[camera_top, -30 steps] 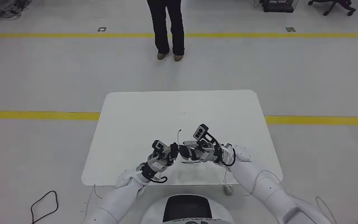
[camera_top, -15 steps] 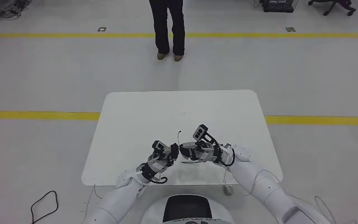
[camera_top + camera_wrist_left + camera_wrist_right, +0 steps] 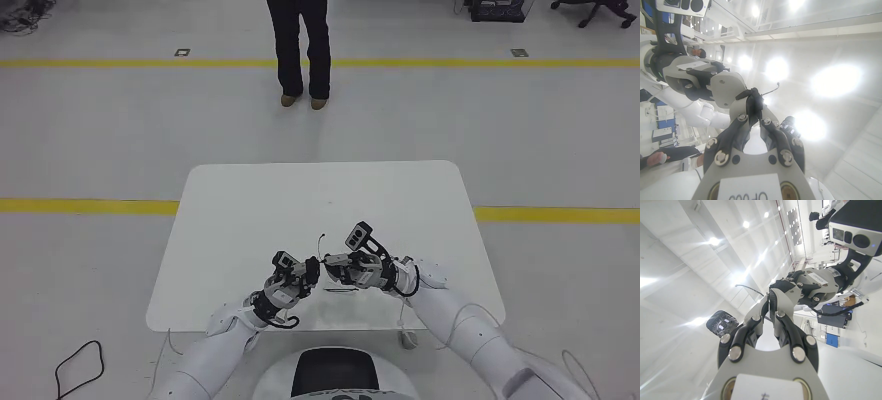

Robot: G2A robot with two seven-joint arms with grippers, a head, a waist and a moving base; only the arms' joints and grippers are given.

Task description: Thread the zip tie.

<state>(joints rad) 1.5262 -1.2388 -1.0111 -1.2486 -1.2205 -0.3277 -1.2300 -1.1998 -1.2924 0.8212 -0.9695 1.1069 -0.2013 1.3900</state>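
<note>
Two hands meet fingertip to fingertip in the lower middle of the top view, above the near part of the white rectangular table [image 3: 300, 200]: the left hand [image 3: 312, 271] comes in from the lower left and the right hand [image 3: 328, 268] from the lower right. The thin black plastic zip tie [image 3: 321, 240] rises from where they join, its free end curling toward the upper part of the frame. In the left wrist view the left hand [image 3: 755, 111] is pinched shut in the centre, and the zip tie [image 3: 771, 90] pokes out just beyond its tips toward the upper right, apparently held there. The right hand [image 3: 745, 95] presses in from the left. In the right wrist view the right hand [image 3: 769, 308] is likewise closed, pads together, with the zip tie [image 3: 751, 289] arcing away toward the left. Which end is the head is too small to tell. The step looks like feeding the tail into the head. It will likely go best with both grips close to the joint so the strip cannot bow, the tail lined up squarely with the slot, and a slow push.
</note>
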